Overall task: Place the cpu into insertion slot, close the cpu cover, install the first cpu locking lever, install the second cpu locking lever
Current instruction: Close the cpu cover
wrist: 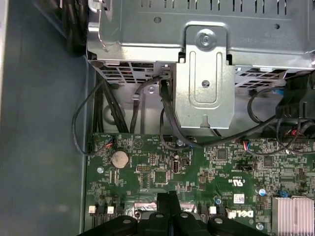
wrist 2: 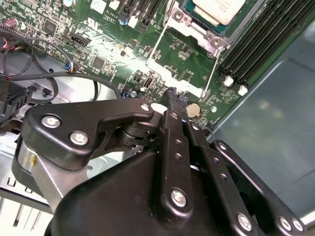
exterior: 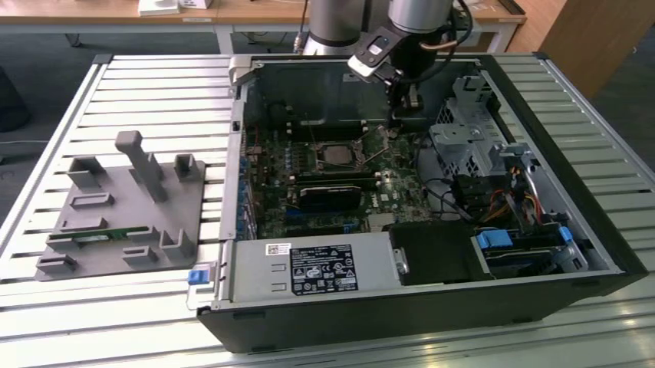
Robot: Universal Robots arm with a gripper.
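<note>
Cpu [wrist 2: 219, 9] | apart from closed pincer [wrist 2: 175, 96] | not touching

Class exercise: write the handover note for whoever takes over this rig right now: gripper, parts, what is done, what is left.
Gripper: fingers together, nothing visibly held, tip close to the free edge of the cpu cover.
Cpu: silver top up, sitting in the insertion slot, as the second wrist view shows.
Cpu cover: open, tilted up off the chip toward the gripper.
Done: cpu appears placed.
Left: closing the cover, then both lever steps.
</note>
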